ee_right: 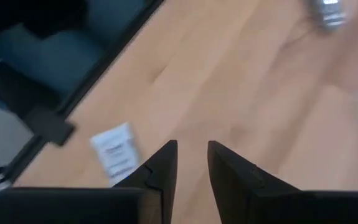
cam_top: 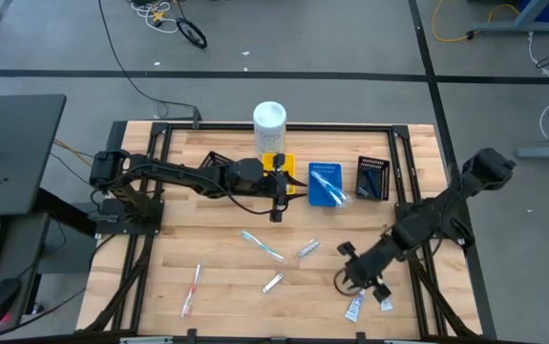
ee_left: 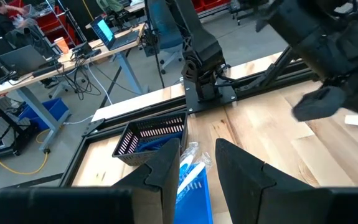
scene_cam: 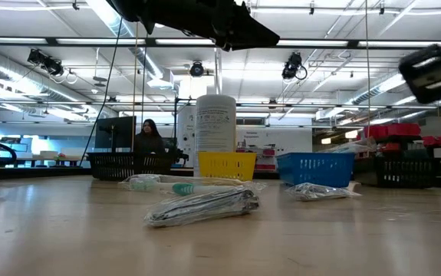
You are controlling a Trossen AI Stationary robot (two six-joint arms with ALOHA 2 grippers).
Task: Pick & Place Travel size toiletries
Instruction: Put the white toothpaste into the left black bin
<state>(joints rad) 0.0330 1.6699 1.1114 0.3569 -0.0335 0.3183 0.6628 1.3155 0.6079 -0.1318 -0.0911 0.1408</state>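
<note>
Travel size toiletries lie scattered on the wooden table: a wrapped light-blue toothbrush (cam_top: 263, 246) (scene_cam: 174, 186), a silvery sachet (cam_top: 307, 248) (scene_cam: 205, 205), a small tube (cam_top: 272, 282), a pink toothbrush (cam_top: 191, 290), a white tube (cam_top: 355, 306) and a white sachet (cam_top: 386, 304) (ee_right: 113, 152). More wrapped items lie in the blue tray (cam_top: 327, 183). My left gripper (cam_top: 276, 212) (ee_left: 197, 163) hangs open in front of the yellow tray (cam_top: 277, 167), holding nothing. My right gripper (cam_top: 362, 279) (ee_right: 191, 155) is open above the table, just beside the white tube and sachet.
A tall white container (cam_top: 269, 119) (scene_cam: 215, 130) stands behind the yellow tray. A black tray (cam_top: 373, 179) (ee_left: 154, 137) sits right of the blue one, another dark tray (scene_cam: 132, 163) under the left arm. Bare wood lies between the trays and the scattered items.
</note>
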